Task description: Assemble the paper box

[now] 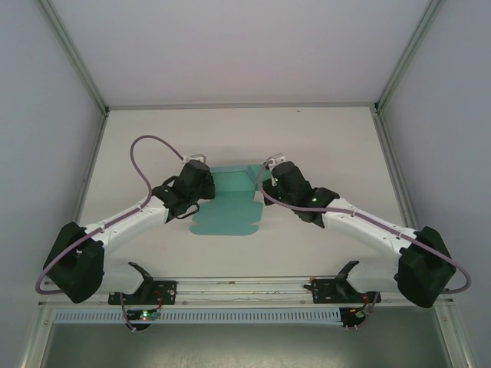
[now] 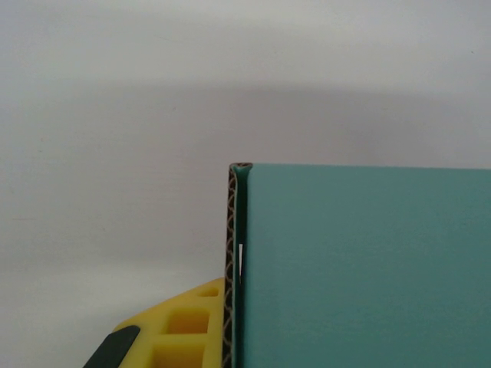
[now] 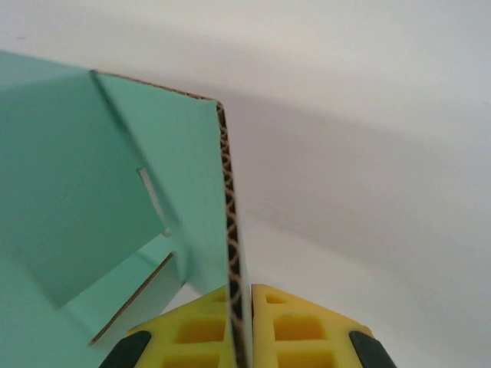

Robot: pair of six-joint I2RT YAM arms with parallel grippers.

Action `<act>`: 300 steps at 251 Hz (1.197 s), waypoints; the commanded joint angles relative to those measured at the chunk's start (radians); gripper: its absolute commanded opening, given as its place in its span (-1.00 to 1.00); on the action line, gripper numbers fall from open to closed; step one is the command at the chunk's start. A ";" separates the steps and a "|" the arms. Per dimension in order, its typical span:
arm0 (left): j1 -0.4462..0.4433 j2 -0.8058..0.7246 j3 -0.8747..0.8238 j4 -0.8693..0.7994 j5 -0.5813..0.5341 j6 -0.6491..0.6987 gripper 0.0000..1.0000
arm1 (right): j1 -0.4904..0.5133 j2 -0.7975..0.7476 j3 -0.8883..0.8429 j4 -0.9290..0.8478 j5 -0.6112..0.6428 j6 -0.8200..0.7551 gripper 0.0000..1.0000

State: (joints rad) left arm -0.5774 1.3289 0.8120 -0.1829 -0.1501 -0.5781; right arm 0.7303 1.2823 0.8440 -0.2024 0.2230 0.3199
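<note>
**Both grippers pinch upright walls of the paper box**

In the right wrist view the right gripper (image 3: 240,331) is closed tight. Its two yellow fingers (image 3: 295,330) press from either side on the corrugated edge of an upright teal wall of the paper box (image 3: 92,192), with no gap between pads and card. The wall rises straight up from between the fingertips. To the left of the fingers the card folds round into a second panel. A small slot (image 3: 153,199) is cut in the pinched wall, and a lower flap lies beneath. To the right of the fingers is bare white table (image 3: 383,230).

In the left wrist view the left gripper (image 2: 230,337) is closed on another upright wall of the box (image 2: 360,268). One yellow finger (image 2: 184,326) lies flat against the left side of the corrugated edge. The other finger is hidden behind the teal panel, which spreads away to the right of that edge.

From above, the paper box (image 1: 230,211) sits mid-table (image 1: 330,146), directly between the two sets of fingertips. The left gripper (image 1: 205,178) holds its far left corner and the right gripper (image 1: 265,180) its far right corner. The raised part stands between the fingers. The flat remainder of the sheet spreads from there towards the arm bases.
</note>
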 commanded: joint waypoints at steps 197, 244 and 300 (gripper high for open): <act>0.000 0.062 0.049 -0.007 -0.044 -0.002 -1.00 | -0.114 -0.470 -0.177 0.063 -0.152 -0.124 0.65; -0.001 0.046 0.035 0.024 -0.010 0.015 -1.00 | -0.420 -0.477 -0.177 -0.054 -0.193 -0.024 0.69; 0.000 0.024 0.027 0.029 -0.004 0.023 -1.00 | -0.513 -0.251 -0.178 0.068 -0.509 -0.038 0.72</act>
State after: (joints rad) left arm -0.5846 1.3865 0.8379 -0.1825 -0.1577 -0.5762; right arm 0.2134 0.9432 0.6785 -0.1883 -0.0471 0.2825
